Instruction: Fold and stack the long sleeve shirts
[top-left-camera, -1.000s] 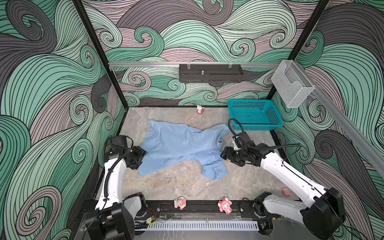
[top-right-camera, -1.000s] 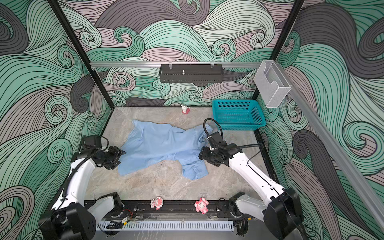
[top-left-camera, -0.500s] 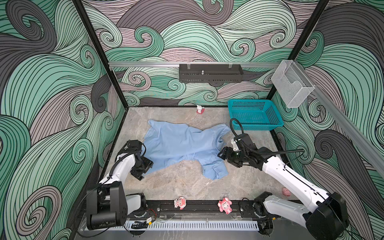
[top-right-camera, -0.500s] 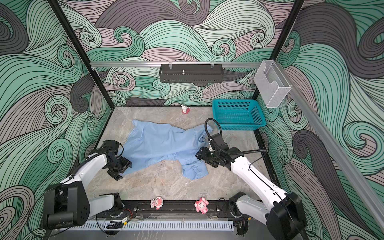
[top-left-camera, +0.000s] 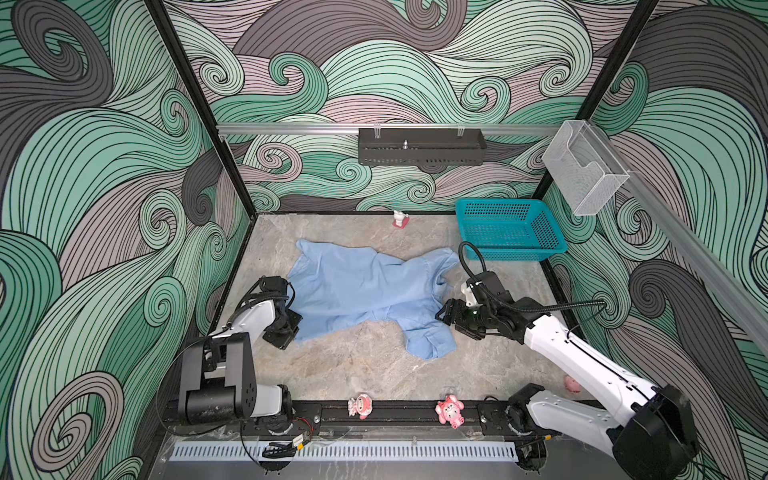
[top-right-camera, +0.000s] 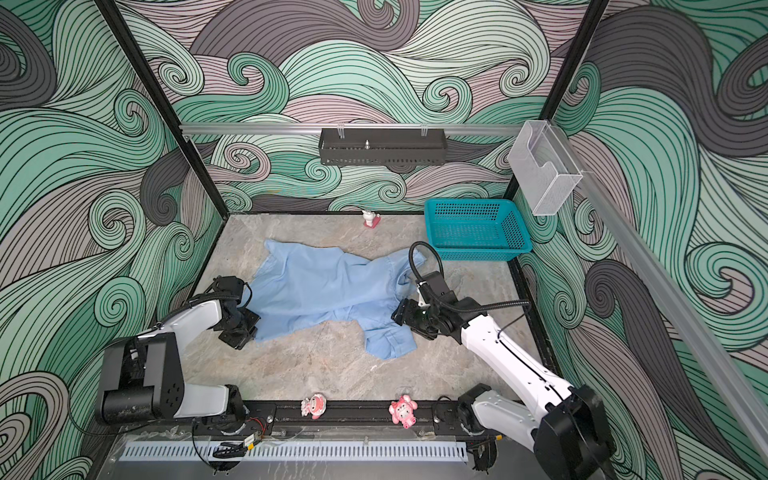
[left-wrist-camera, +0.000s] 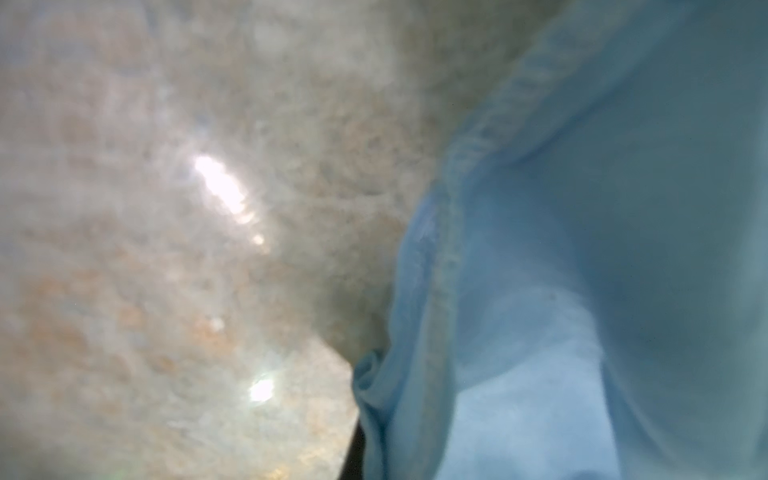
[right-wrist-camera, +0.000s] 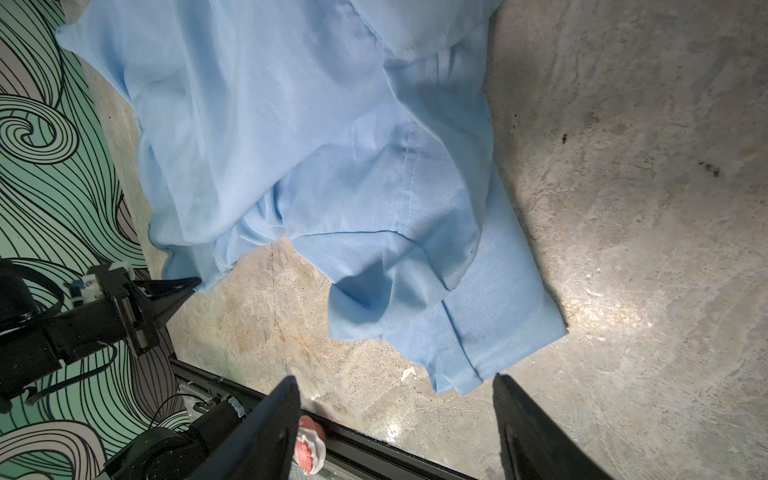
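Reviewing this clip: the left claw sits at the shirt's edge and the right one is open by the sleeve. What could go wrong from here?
1. The left claw is shut on only the hem corner of the light blue shirt; such a thin pinch may slip when pulled.
2. The right claw is open next to the doubled-over sleeve; closing there could catch several layers and lock in the wrinkles.

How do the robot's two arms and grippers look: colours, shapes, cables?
The left arm and right arm have white shell links with black joints and boxy black shoulder housings. Both grippers are black: the right gripper has two flat, tapering fingers; the left gripper ends in a point. A black ribbed cable loops along the right arm.
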